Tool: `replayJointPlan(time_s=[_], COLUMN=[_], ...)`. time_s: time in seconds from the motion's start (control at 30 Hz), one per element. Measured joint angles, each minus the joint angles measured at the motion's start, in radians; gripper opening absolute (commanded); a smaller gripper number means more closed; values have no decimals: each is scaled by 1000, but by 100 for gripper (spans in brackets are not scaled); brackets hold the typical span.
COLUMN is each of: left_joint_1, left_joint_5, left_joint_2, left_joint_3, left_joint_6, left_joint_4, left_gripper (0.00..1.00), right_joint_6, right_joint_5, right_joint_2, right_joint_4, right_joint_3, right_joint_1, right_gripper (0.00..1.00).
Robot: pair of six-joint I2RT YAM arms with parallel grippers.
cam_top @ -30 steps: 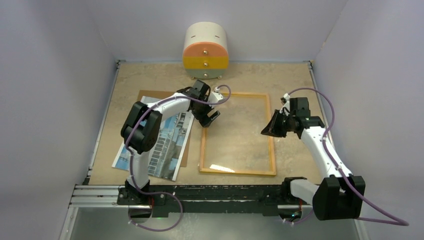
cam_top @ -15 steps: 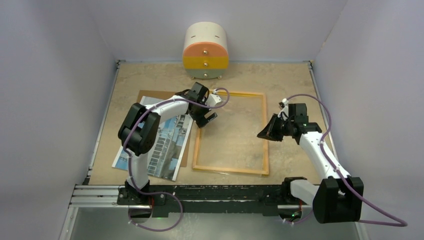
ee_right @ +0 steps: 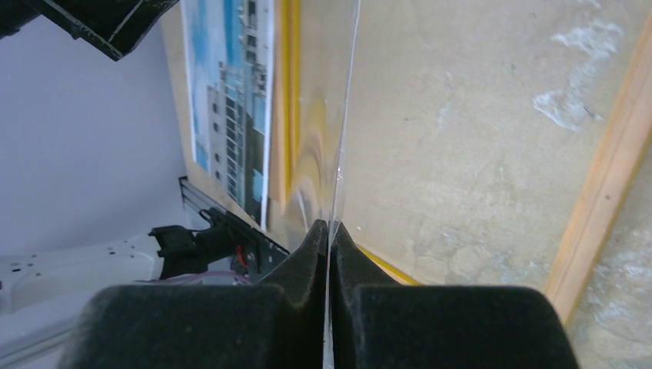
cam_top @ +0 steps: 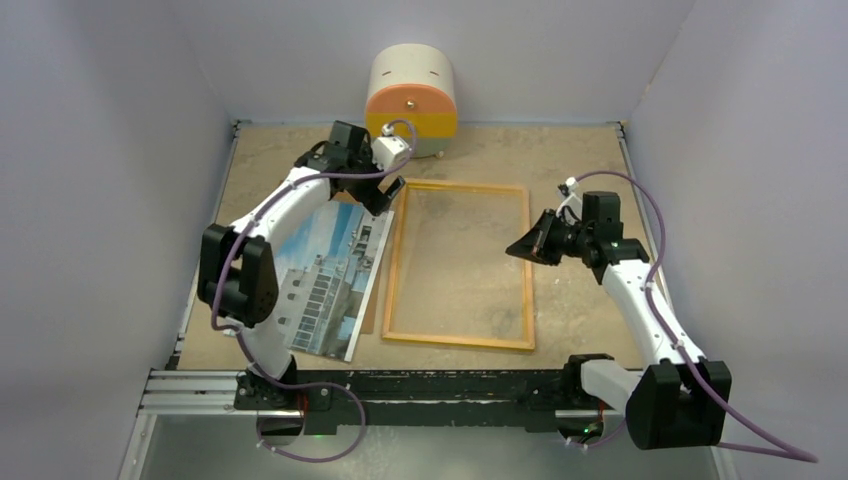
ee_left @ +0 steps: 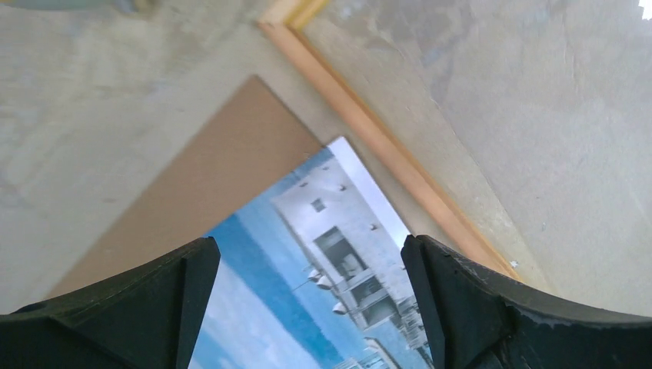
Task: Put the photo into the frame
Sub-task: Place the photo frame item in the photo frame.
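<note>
The frame lies flat mid-table with its wood-coloured back up; its rail also shows in the left wrist view and the right wrist view. The photo lies picture up to its left on the brown backing board. My left gripper is open and empty above the photo's far corner, with the board beyond. My right gripper is shut on the edge of a thin clear pane at the frame's right rail. The pane runs edge-on from the gripper.
A round cream, orange and yellow drawer unit stands at the back wall, just behind my left wrist. Grey walls close in the left and right sides. A black mounting rail runs along the near edge.
The frame has slid left, close to the photo, as my right gripper moved left. My left gripper has left the frame's left rail and swung back-left, over the photo's far corner.
</note>
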Motion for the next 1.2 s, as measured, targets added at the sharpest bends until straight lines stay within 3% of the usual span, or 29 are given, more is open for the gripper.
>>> replayJointPlan(time_s=[0.17,0.5,0.7,0.9,1.2], left_joint_1=[61,252,273,272,272], left_joint_5=[21,20,9,4,2], left_joint_2=[-77,-76,-76,-76,-76], left_joint_3=[18,-52,-121,-190,-220], left_joint_6=[-6,-23,-23,-19,-3], left_joint_4=[3,4,16,30,42], left_gripper=[100,100,100,100,100], right_joint_6=[42,219,320,326,201], right_joint_5=[-63,-244,-290,-288,-245], right_joint_2=[8,10,47,106,179], right_joint_4=[60,303,465,511,394], right_joint_3=[59,106,95,34,-29], right_joint_1=[2,12,14,14,14], right_gripper=[0,0,0,0,0])
